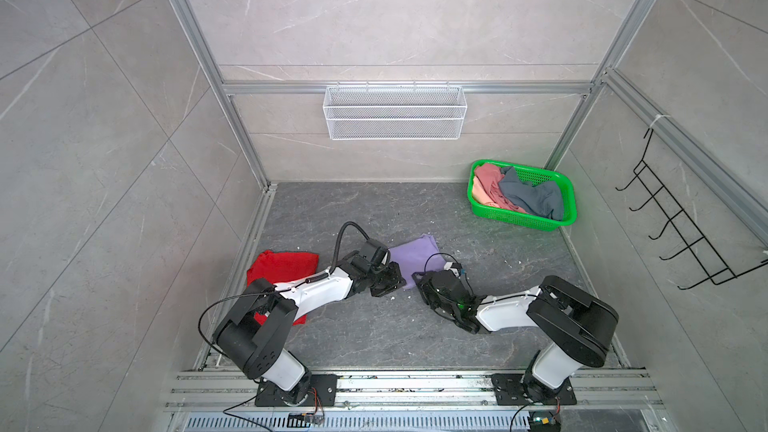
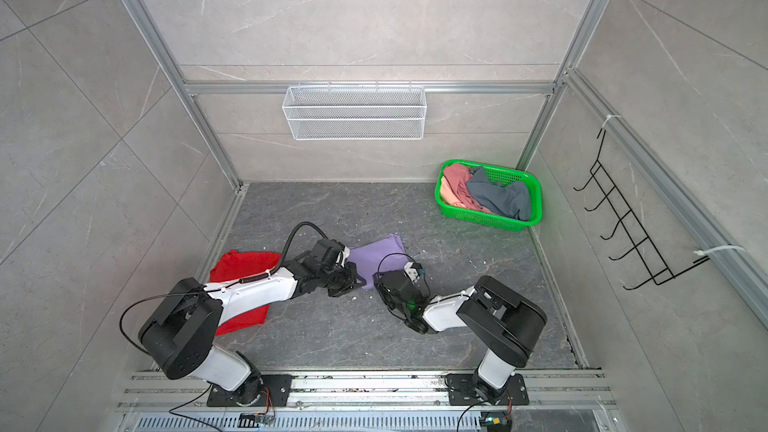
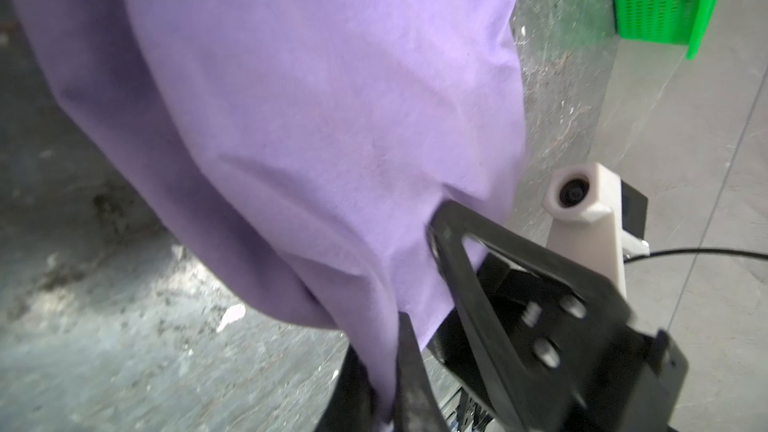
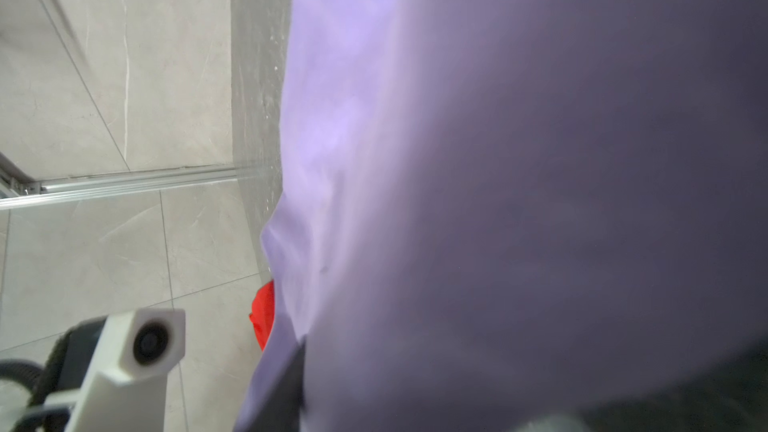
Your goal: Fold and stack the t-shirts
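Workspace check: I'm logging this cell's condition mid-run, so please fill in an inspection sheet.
Surface: dark stone-look tabletop, dusty.
Job's things: lavender t-shirt gripped at its near edge; red t-shirt flat at left; remaining t-shirts crumpled in green basket.
Clutter: white flecks scattered.
Pincers: left pincer shut on the lavender t-shirt, right pincer still closing on it.
Cables: black cables looped above both wrists.
Surroundings: white wire shelf on back wall; black hook rack on right wall.

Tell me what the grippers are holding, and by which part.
The purple shirt, by its near edge: the left gripper clearly pinches it, and the right gripper is still closing on it, just beside.
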### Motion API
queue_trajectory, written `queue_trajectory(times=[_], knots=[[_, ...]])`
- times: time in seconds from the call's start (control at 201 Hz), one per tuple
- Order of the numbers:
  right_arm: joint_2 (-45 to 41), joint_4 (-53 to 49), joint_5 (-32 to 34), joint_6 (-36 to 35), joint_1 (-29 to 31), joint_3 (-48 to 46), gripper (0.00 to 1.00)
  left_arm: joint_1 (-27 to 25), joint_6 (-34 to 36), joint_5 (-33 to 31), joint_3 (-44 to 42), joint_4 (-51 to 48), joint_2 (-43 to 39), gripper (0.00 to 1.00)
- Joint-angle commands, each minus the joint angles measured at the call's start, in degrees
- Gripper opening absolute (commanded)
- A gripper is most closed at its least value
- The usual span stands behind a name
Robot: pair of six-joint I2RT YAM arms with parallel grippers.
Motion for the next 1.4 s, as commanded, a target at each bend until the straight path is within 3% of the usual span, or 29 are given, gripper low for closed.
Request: queue_trajectory(times=[0.0,0.129,0.269,0.334,0.443,0.936,1.399], knots=[[1.43,-0.52,1.79,2.30,-0.14,0.14,0.17,-0.60,3.10,-0.02,0.59,-8.08,-4.73,0.34],[-1.10,-4.91,1.48,2.29,-0.27,0.16,0.10,-0.44,3.05,-5.51,-1.61,-15.62,-11.83,0.66],[-3.95,-8.03,0.31,1.63,-0.41,0.18,0.09,0.06,-0.91,-10.72,-5.37,-16.54,-17.84,0.83],[-4.91,-9.28,-0.31,1.66,-0.40,0.40,0.09,0.75,-3.94,-10.62,-7.53,-12.63,-19.08,0.94],[-5.91,-8.81,-1.38,2.15,-0.42,-0.05,0.09,0.99,-9.30,-8.97,-10.03,-3.89,-18.37,0.99],[-10.03,-10.35,-2.30,1.51,-0.38,0.45,0.09,4.02,-24.81,2.57,-11.94,24.44,-3.82,1.00],[-10.59,-8.89,-3.44,1.80,-0.45,0.13,0.09,4.05,-31.33,6.70,-11.02,38.59,8.27,0.98]])
